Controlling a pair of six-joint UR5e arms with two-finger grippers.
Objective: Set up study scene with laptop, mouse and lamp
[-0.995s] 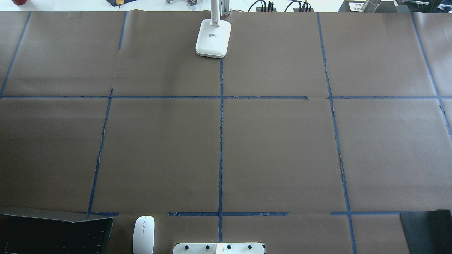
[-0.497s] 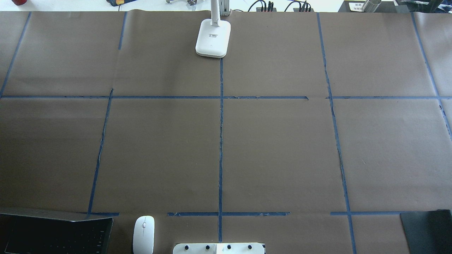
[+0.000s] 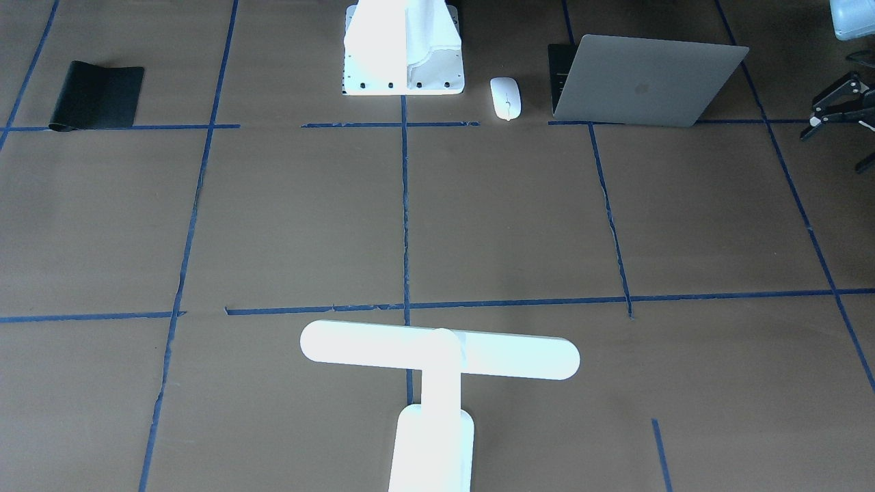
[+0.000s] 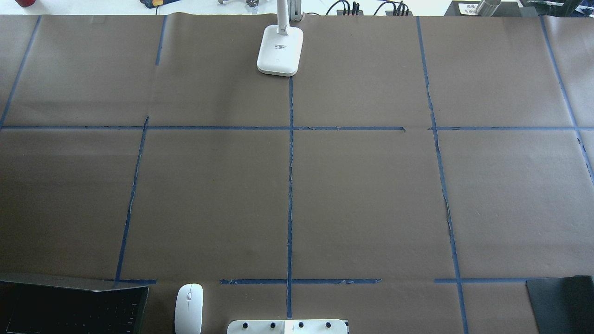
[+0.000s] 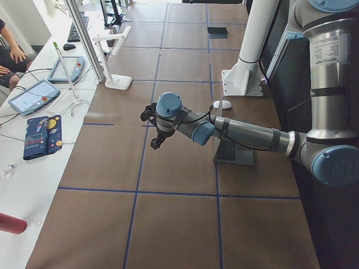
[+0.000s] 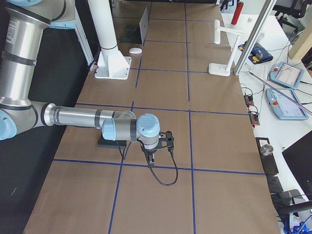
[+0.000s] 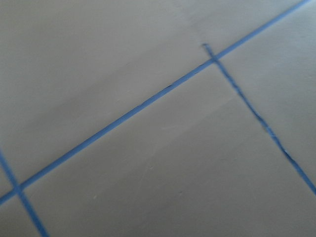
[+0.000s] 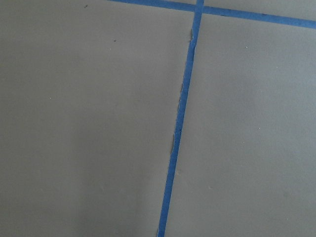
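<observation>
Table: brown paper, gridded with blue tape.

Laptop: open, lid up with its logo facing away from the robot. It sits at the robot-side edge of the table, on the robot's left. The overhead view catches only its dark keyboard at the bottom corner.

Mouse: flat on the paper, just beside the laptop, between it and the white mounting block. It touches neither.

Lamp: upright at the far edge from the robot, its base on the centre tape line. The long bar runs crosswise along the table, well apart from the laptop and mouse.

Black mat: flat at the robot-side edge, on the robot's right.

Left gripper: hangs above bare paper out past the laptop and touches nothing. The fingers are apart.

Right gripper: high over a tape line near the mat, nothing in it that I can see. It shows only in the side view, so the finger state cannot be told.

Both wrist cameras show only paper and tape, and the left one is blurred.
</observation>
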